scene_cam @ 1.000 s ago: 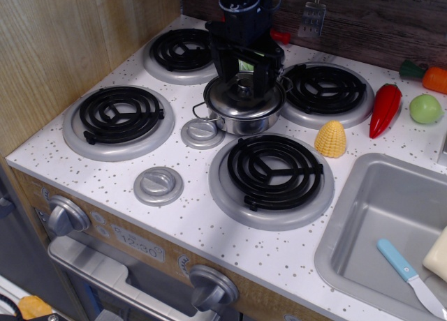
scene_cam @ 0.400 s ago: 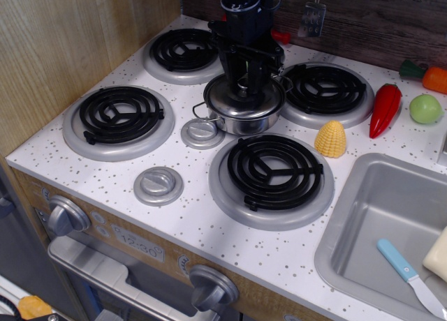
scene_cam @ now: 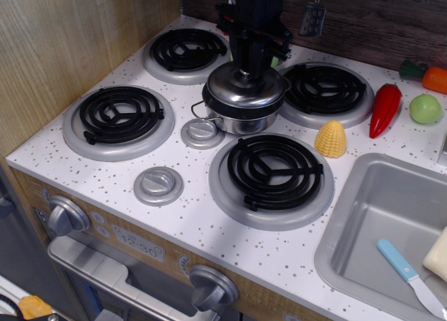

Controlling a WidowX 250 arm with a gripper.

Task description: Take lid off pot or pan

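The shiny steel domed lid (scene_cam: 236,92) hangs a little above the small steel pot (scene_cam: 241,123), which stands in the middle of the stove top between the burners. The pot's wire loop handle (scene_cam: 199,112) sticks out to the left. My black gripper (scene_cam: 246,71) comes straight down from above and is shut on the lid's small centre knob. The knob is mostly hidden between the fingers. The pot's inside is hidden by the lid.
Four black coil burners surround the pot, the nearest one (scene_cam: 273,169) just in front. Two flat grey discs (scene_cam: 202,132) (scene_cam: 158,184) lie to the left. Toy corn (scene_cam: 331,138), a red pepper (scene_cam: 385,108) and a green fruit (scene_cam: 425,108) are to the right. The sink (scene_cam: 363,195) holds a blue-handled knife (scene_cam: 408,274).
The gripper's fingers closed on the lid's knob and rose, lifting the lid slightly off the pot. The pot stayed in place.
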